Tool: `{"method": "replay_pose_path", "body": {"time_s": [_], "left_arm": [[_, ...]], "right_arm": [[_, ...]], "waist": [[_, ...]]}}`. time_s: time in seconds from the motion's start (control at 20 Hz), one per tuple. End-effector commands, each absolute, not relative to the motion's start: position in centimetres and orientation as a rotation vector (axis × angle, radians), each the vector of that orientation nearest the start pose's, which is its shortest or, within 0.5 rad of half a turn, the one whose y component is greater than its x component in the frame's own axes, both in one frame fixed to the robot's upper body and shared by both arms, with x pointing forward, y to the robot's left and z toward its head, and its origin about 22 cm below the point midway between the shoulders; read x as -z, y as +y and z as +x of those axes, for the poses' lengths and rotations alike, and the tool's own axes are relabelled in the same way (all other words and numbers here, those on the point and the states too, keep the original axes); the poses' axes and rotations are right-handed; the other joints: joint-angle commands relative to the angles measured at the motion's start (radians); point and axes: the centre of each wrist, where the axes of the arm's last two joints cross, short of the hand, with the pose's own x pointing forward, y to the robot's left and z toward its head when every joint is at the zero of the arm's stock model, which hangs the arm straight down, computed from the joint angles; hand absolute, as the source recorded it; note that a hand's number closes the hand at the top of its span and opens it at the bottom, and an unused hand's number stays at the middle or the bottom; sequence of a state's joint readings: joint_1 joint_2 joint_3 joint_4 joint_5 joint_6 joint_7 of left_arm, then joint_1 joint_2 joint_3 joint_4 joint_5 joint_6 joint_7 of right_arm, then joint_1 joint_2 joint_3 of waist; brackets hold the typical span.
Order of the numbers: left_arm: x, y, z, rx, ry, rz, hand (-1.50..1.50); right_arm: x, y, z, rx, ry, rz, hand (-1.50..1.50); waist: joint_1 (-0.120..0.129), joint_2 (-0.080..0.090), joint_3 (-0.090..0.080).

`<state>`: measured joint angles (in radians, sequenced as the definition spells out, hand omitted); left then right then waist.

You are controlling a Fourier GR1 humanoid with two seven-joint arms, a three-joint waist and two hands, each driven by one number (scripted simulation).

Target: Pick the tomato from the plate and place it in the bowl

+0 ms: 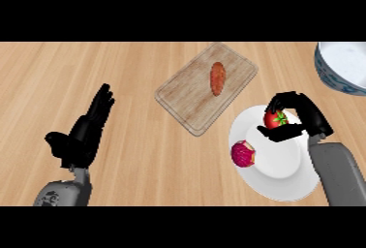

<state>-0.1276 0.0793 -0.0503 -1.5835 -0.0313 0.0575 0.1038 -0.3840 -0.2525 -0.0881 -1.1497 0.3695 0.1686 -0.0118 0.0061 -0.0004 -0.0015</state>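
Observation:
A red tomato [275, 119] with a green stalk sits at the upper right part of the white plate [275, 179]. My right hand [306, 116] is curled round the tomato, with fingers above it and the thumb below. The bowl [342, 65], white inside with a blue patterned wall, shows at the upper right edge, partly cut off. My left hand [84, 131] rests open at the left, fingers straight and pointing up, far from the plate.
A pink frosted doughnut [243, 153] lies on the plate's left side. A wooden cutting board [207, 87] with an orange sweet potato [218, 77] on it lies at an angle in the middle, between the hands.

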Motion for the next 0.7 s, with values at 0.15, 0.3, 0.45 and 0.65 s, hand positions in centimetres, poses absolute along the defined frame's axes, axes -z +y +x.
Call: {"method": "replay_pose_path", "body": {"time_s": [0.15,0.3,0.45,0.65], "left_arm": [[-2.4,21.3,26.9,0.097,-1.59,0.056,0.0],[-3.2,21.7,27.5,0.117,-1.592,0.061,0.0],[-2.9,21.5,26.6,0.105,-1.582,0.08,0.0],[-2.6,21.0,27.1,0.098,-1.605,0.067,0.0]], "right_arm": [[-5.2,-26.7,33.2,-0.439,-1.69,-0.271,1.5],[-8.4,-27.5,33.7,-0.456,-1.809,-0.377,1.5],[-12.3,-25.7,32.8,-0.426,-1.904,-0.509,1.5],[-18.0,-28.2,31.9,-0.472,-1.892,-0.636,1.5]], "waist": [[-0.015,-0.002,0.001],[-0.012,-0.001,0.001],[-0.015,-0.005,0.001],[-0.017,-0.004,0.001]]}}
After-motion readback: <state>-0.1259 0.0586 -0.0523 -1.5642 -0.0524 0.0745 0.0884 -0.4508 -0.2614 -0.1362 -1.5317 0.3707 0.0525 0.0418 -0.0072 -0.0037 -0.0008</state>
